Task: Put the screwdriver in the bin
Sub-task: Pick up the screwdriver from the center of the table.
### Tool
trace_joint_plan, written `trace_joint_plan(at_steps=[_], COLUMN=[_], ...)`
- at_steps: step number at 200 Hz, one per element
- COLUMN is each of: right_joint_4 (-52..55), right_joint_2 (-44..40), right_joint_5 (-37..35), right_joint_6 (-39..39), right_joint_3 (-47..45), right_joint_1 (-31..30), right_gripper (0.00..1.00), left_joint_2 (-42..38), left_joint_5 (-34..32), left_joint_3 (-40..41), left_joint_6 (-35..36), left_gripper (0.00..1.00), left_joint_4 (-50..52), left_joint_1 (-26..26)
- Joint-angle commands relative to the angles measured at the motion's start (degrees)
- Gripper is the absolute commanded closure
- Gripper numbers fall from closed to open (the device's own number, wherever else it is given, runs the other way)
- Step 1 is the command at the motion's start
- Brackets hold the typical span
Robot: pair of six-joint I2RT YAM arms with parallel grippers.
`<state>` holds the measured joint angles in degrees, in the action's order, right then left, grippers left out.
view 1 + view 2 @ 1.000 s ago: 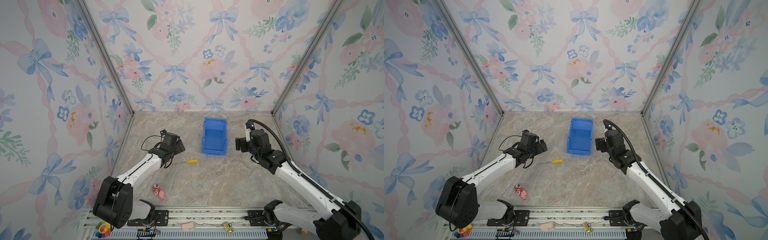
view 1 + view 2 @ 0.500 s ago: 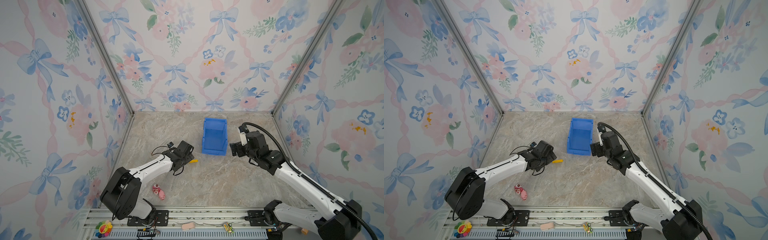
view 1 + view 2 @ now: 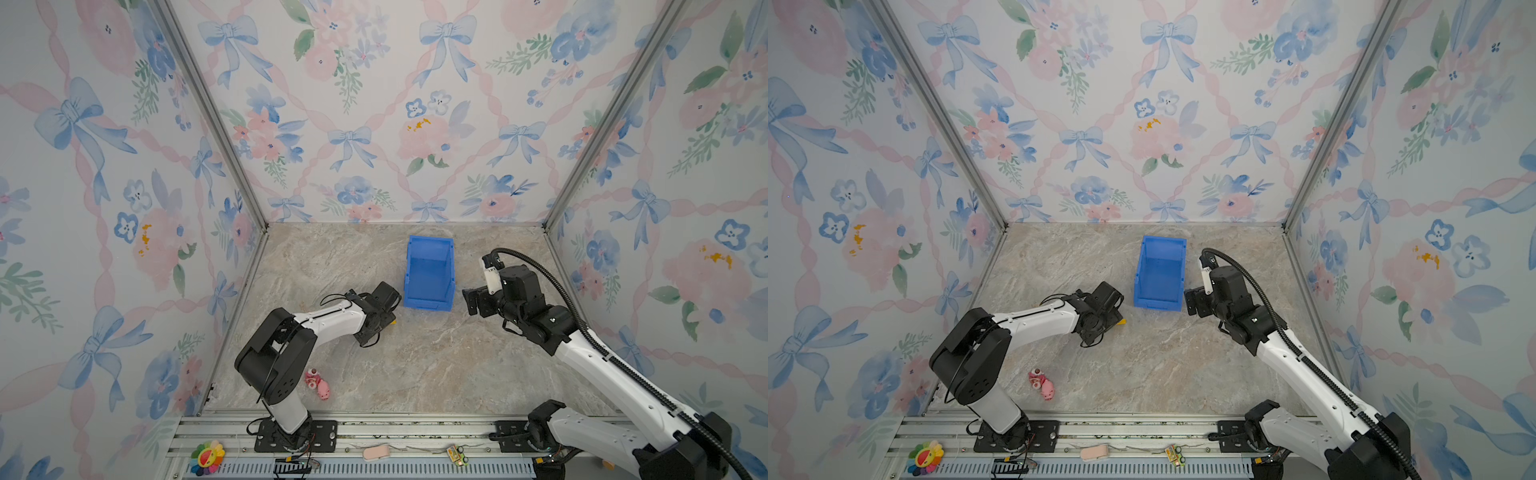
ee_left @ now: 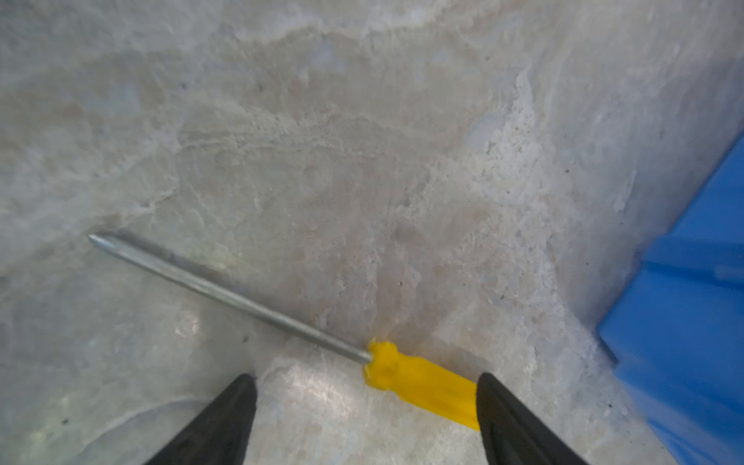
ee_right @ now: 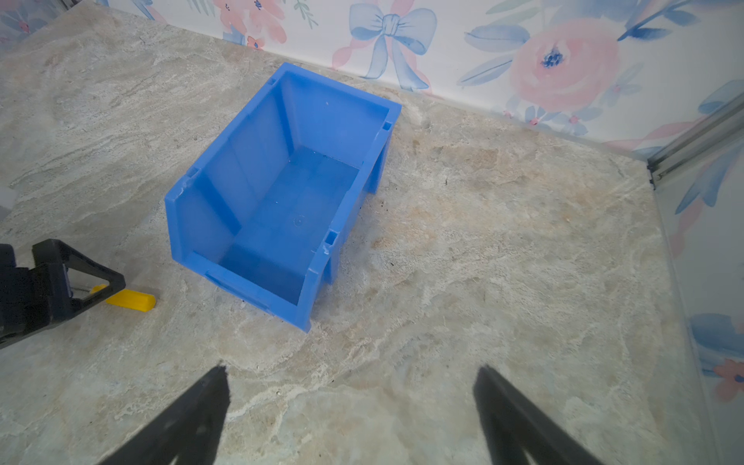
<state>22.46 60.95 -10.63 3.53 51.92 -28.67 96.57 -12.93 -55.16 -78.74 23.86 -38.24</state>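
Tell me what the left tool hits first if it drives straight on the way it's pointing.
The screwdriver: its yellow handle lies on the table between the open fingers of the left tool. It would likely meet the handle first, then the table, though depth is unclear.

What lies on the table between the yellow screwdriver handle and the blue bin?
Nothing: only bare marble-patterned tabletop separates the screwdriver from the bin, as the right wrist view shows.

Screwdriver (image 4: 402,374) lies flat on table (image 3: 415,365), just L-front of bin (image 3: 428,301); handle sits btwn L gripper (image 4: 364,378) fingers. R gripper (image 5: 350,372) just R of bin's front. Toy (image 3: 318,380) front-L.
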Motion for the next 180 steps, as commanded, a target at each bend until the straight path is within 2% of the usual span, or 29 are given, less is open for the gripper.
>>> trace_joint_plan(at_steps=[1, 33, 71, 88, 180], right_joint_4=[-0.5, -0.4, 0.3, 0.6, 1.6], right_joint_2=[-1.4, -2.5, -3.0, -3.2, -4.5], right_joint_5=[1.1, 1.0, 0.6, 0.4, -0.6], right_joint_6=[-0.9, -1.2, -2.1, -2.1, -2.2], right_joint_3=[-1.4, -1.8, -1.2, -0.9, -1.5], right_joint_1=[0.5, 1.1, 2.1, 2.1, 2.7], right_gripper=[0.03, 0.03, 0.03, 0.03, 0.03], left_joint_2=[1.7, 3.2, 5.4, 5.6, 3.7], left_joint_5=[-0.7, -0.9, -2.4, -2.3, -3.9], left_joint_3=[-1.1, -1.5, -3.2, -2.3, 0.9], left_joint_6=[-1.6, -0.8, 0.9, 0.6, 3.9], left_gripper=[0.15, 0.22, 0.42, 0.48, 0.69], left_joint_4=[1.2, 1.3, 3.9, 3.9, 5.6], left_joint_1=[-0.5, -1.1, -3.0, -3.7, -5.2])
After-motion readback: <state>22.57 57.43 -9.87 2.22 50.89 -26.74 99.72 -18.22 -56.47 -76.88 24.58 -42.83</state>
